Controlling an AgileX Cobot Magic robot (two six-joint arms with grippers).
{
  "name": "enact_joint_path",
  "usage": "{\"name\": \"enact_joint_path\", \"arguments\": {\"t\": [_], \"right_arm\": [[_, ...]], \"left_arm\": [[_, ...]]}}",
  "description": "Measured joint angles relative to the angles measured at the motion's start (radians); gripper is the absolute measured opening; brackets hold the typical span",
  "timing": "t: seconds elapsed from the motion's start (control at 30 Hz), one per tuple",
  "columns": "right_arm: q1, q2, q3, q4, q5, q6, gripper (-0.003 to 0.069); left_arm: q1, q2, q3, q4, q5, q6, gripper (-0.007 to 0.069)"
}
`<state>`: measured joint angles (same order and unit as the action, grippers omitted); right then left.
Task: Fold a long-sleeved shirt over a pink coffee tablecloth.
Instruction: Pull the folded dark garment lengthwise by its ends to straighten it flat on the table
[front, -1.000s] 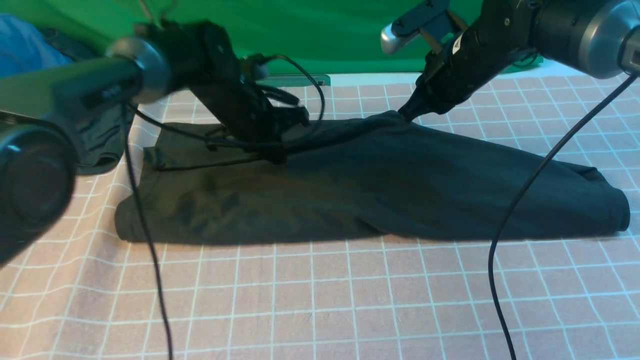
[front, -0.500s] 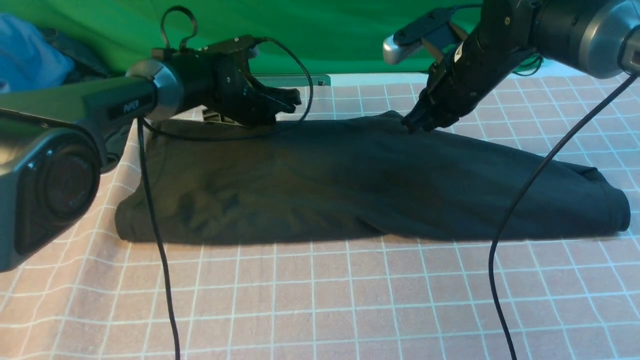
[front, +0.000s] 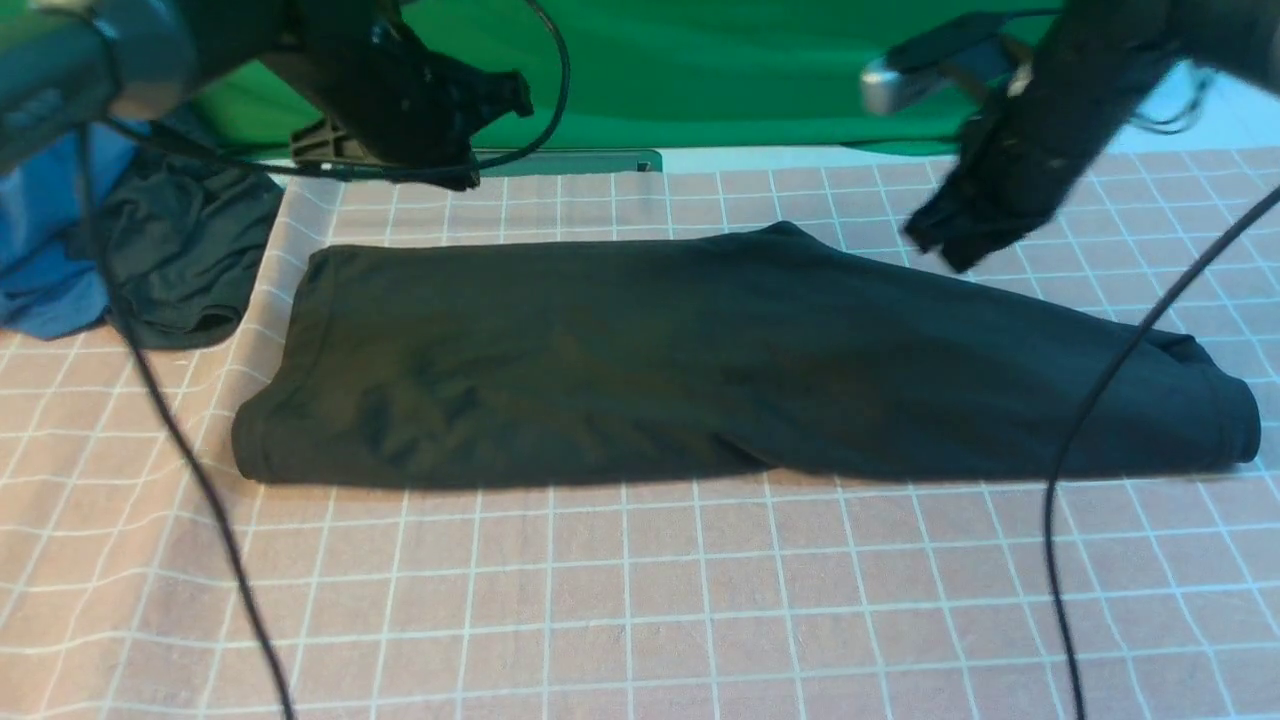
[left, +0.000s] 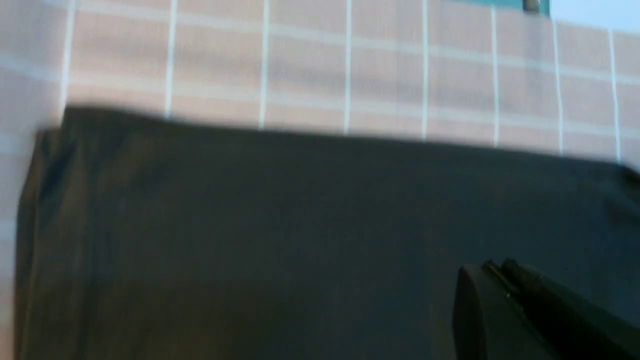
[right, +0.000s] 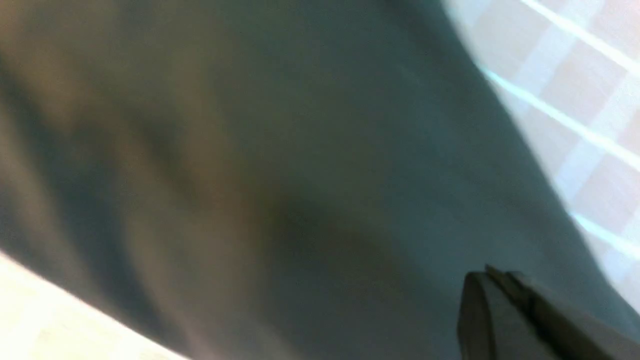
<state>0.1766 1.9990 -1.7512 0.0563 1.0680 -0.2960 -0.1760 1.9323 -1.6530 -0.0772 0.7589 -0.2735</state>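
Folded shirt (front: 700, 360) flat in the middle of the cloth (front: 640, 600). Left end effector (front: 505, 100) pressed together, holding nothing, up above the far left corner. Right end effector (front: 945, 245) pressed together, holding nothing, just over the shirt's far edge.

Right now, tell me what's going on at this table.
A two-armed robot is folding a black long-sleeved shirt on the pink gridded tablecloth. The shirt lies flat as one long folded band across the cloth. The left gripper and the right gripper are both shut and empty, and hang in the air near the shirt's far edge.
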Motion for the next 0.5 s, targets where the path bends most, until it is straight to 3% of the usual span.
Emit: {"name": "enact_joint_path", "arguments": {"t": [0.1,0.3,0.5], "right_arm": [[-0.085,0.003,0.0,-0.003,0.032,-0.002,0.0044],[-0.229,0.041,0.0,0.007,-0.01,0.042,0.0179],[-0.258,0.109,0.0,0.056,-0.054,0.016,0.0258]], "left_arm": [[0.0,-0.066,0.162,-0.031,-0.039,0.003,0.0013],[0.0,-0.058,0.369,-0.092,-0.085,0.006,0.0013],[0.0,-0.015,0.404,-0.099,-0.096,0.022,0.0013]]}}
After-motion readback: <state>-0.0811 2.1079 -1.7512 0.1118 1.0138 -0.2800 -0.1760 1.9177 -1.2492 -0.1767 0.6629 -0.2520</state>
